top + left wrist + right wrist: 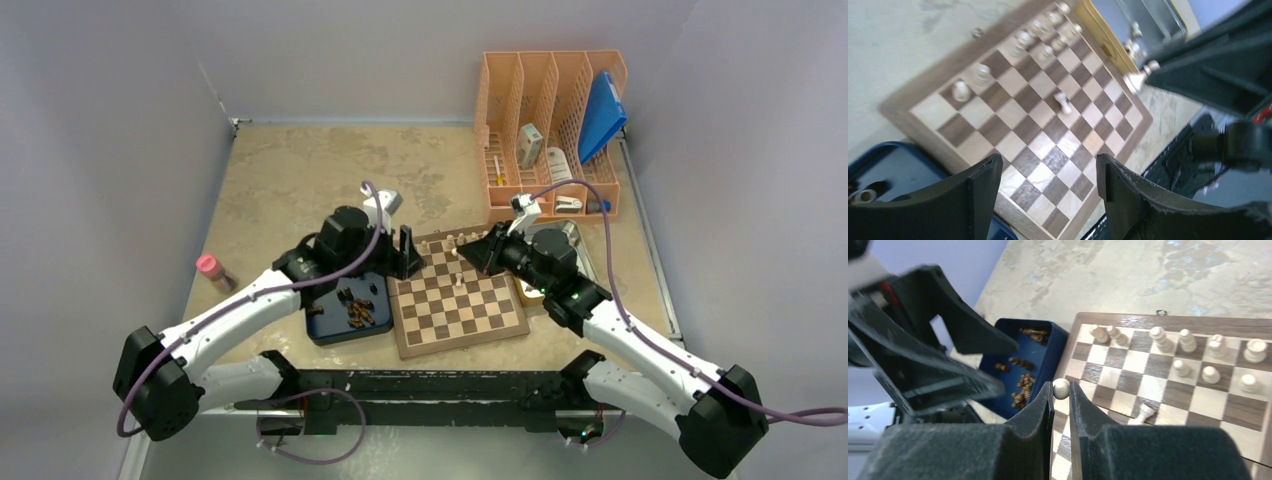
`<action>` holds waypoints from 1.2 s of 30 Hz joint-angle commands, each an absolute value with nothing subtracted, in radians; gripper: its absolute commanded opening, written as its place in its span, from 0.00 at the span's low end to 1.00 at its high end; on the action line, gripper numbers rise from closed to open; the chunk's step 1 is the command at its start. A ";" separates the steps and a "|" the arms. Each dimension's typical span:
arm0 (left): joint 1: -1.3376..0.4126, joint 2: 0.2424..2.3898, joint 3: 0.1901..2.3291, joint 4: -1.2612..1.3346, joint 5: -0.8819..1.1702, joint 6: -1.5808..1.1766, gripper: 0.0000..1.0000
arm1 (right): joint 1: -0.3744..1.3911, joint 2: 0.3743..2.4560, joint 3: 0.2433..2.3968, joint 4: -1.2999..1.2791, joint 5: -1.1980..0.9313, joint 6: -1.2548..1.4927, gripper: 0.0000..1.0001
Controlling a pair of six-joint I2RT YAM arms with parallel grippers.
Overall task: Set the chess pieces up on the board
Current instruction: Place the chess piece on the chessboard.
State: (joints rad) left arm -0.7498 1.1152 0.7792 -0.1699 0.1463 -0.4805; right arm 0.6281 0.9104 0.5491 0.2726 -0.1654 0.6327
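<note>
Overhead, a flat square wooden chessboard of dark brown and cream squares (470,318) lies on the table between the two arms. A dark blue rectangular tray (325,326) sits just beside its left edge and holds a loose heap of small dark brown wooden chessmen (355,308). About a dozen pale beige wooden chessmen (1188,342) stand upright in the board's two far rows. One more pale beige piece (1143,413) lies toppled on its side a few squares nearer.

The right gripper (1062,395) is clamped on a small pale beige wooden pawn (1061,387). Only the pawn's round head shows, at the very tips of the fingers, above the middle of the board's far part. The left gripper (1048,165) hangs with its jaws spread wide and nothing between them, over the board's far left corner.

Several things could go wrong. The pawn is pinched high and at the fingertips, so it may twist or slip out during lowering and land tilted. The standing pieces are crowded closely, so the broad black fingers could brush a neighbour and knock it over. The toppled piece is round-bodied and would likely roll if nudged. Both arms are crowded over the same side of the board, so a careless swing by either one risks a collision or a jolt to the board.
</note>
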 commanded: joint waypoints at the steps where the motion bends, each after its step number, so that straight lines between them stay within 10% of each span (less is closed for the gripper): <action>1: -0.596 1.144 0.904 -0.314 0.235 -0.559 0.69 | 0.631 0.921 0.603 0.255 -0.032 0.553 0.12; 9: -0.375 1.127 1.001 -0.452 0.470 -0.513 0.78 | 0.672 0.993 0.618 0.246 0.100 0.534 0.11; 36: -0.367 0.901 0.911 -0.583 0.304 -0.350 0.77 | 0.841 1.368 0.642 0.443 0.444 0.550 0.11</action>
